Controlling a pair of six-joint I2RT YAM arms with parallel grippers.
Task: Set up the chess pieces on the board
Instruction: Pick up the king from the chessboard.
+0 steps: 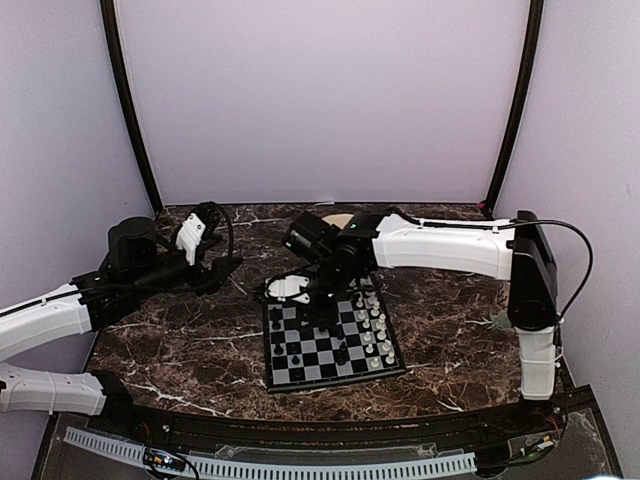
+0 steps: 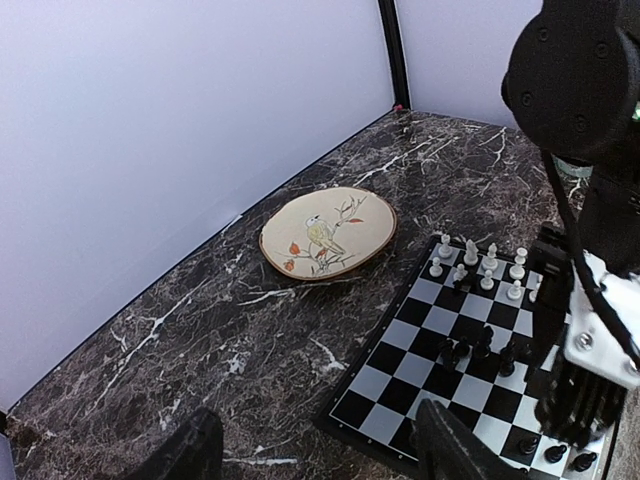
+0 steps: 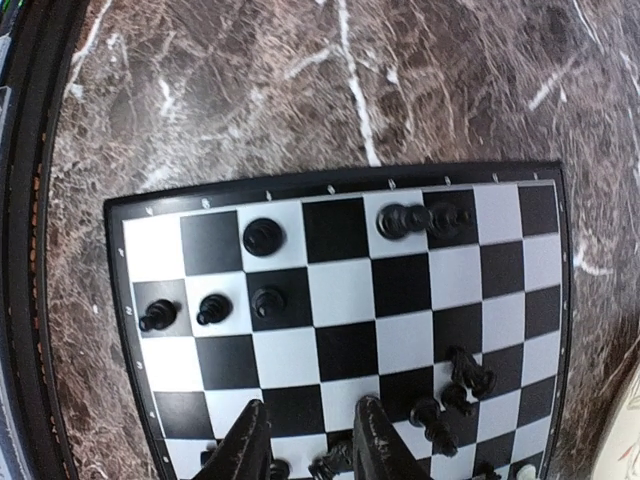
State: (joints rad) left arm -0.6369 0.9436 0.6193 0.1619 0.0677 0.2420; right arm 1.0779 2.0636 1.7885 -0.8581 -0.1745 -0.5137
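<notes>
The marble table (image 1: 200, 350) is carrying the chessboard (image 1: 300, 372) at its middle. By my judgement the task is running past halfway. The white chessmen (image 1: 372, 322) are standing ranked along the board's right edge, while the black chessmen (image 3: 262, 237) are lying scattered, several mid-board. The right gripper (image 3: 312, 415) is hovering low over the board's middle, jaws partly spread and clamping nothing. A black piece (image 3: 330, 462) is standing between them. The left gripper (image 2: 318, 420) is waiting off the board, gaping wide and empty.

arms (image 1: 440, 245): white shells | joints (image 1: 130, 245): black motors | cables (image 1: 572, 235): black, looping outside
</notes>
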